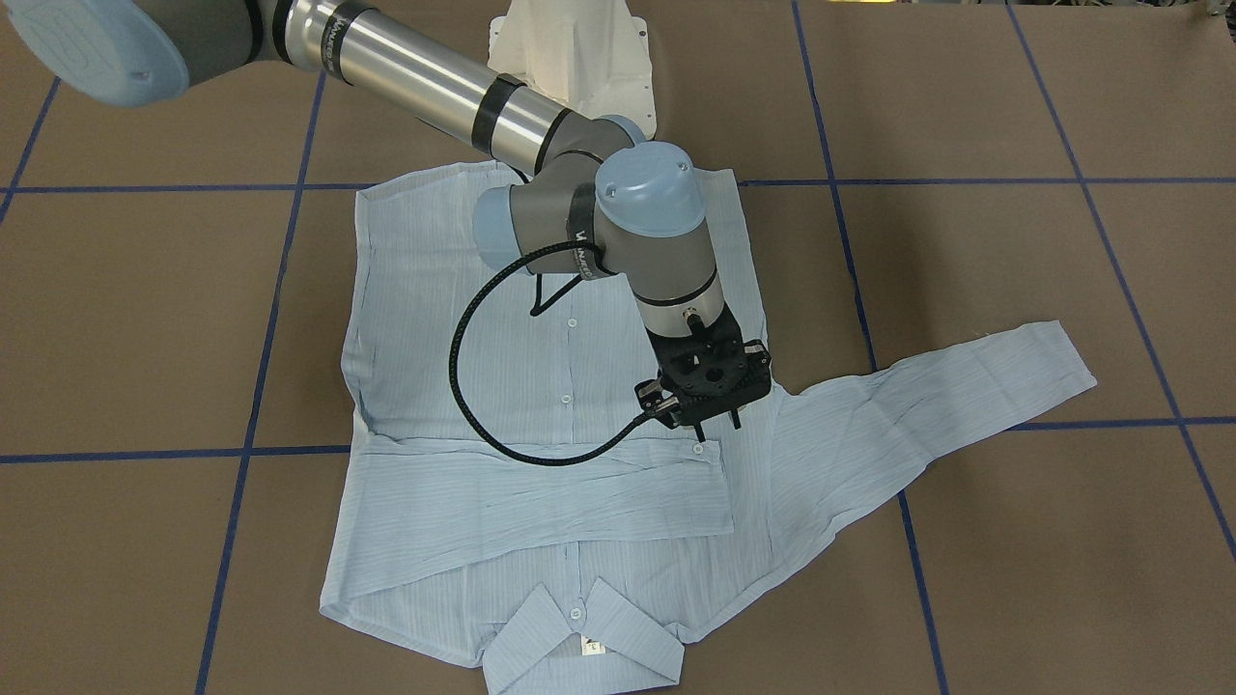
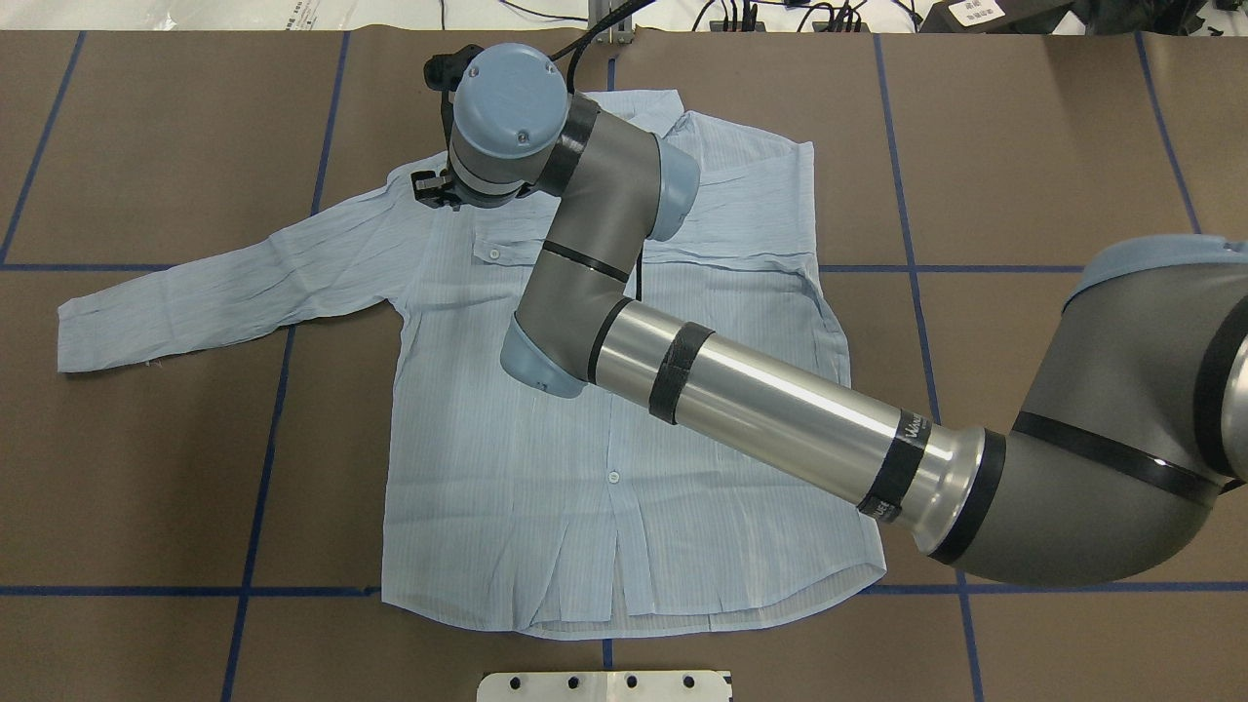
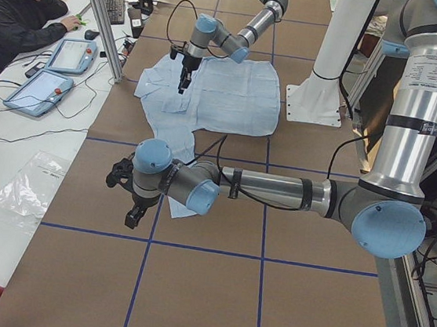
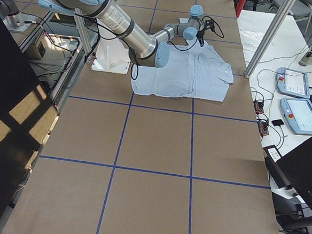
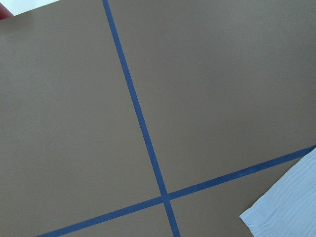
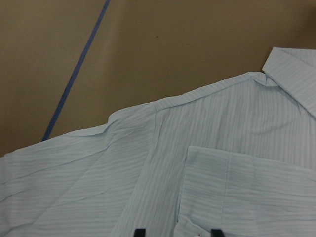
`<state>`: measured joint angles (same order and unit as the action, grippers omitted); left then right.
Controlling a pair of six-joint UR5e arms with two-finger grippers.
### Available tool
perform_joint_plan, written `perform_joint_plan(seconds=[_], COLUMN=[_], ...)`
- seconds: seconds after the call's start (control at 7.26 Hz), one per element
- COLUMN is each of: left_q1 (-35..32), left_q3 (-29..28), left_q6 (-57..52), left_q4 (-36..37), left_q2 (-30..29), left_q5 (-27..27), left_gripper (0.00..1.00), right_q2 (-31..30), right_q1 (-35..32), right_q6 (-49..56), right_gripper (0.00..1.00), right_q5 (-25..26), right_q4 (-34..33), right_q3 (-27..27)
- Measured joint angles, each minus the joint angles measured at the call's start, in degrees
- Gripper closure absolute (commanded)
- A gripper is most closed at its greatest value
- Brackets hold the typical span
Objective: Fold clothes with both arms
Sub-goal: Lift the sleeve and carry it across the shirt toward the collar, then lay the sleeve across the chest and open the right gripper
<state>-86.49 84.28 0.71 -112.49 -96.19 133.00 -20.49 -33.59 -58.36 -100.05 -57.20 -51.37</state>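
The light blue striped shirt [image 1: 541,367] [image 2: 546,487] lies flat and buttoned, collar [image 1: 579,647] on the operators' side. One sleeve [image 1: 541,492] is folded across the chest. The other sleeve [image 2: 195,292] stretches out over the table. My right gripper [image 1: 719,427] [image 6: 177,232] hangs just above the folded sleeve's cuff [image 1: 710,450], fingers apart, holding nothing. My left gripper [image 3: 129,218] hovers over the bare table beyond the stretched sleeve's end; it is open. The left wrist view shows mostly bare table and a corner of the sleeve's end [image 5: 286,207].
Blue tape lines [image 2: 283,390] grid the brown table. The white pedestal base [image 1: 579,58] stands behind the shirt's hem. A person [image 3: 14,14] sits at the side desk with tablets [image 3: 41,88]. A plastic bag [image 3: 26,189] lies beside the table.
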Motion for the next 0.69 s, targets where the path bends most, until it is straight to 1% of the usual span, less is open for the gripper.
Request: perform_joint_plan(seconds=[0.28,0.41,0.55,0.69], left_q1=[0.0,0.5,1.8,4.1], left_q3=[0.0,0.1,-0.1,-0.5], left_q6=[0.8,4.0,11.2,20.6], left_q4=[-0.2,-1.6,-5.8,-11.7], left_q2=[-0.2,-0.3,-0.1,0.7], left_q5=[0.0,-0.1,-0.3,-0.6], left_gripper=[0.01,0.01,0.01,0.01], right_q2=[0.0,-0.3,-1.6,-4.4], right_q1=[0.2,-0.4,-1.5,-3.2], right_q6=[-0.5,-0.7,-0.9,-0.9], right_gripper=[0.00,0.00,0.00,0.00], right_q5=[1.0,0.4,-1.1,-3.5], right_q4=[-0.3,-2.0,-6.7,-13.8], right_q3=[-0.5,-1.9,-5.5,-11.5])
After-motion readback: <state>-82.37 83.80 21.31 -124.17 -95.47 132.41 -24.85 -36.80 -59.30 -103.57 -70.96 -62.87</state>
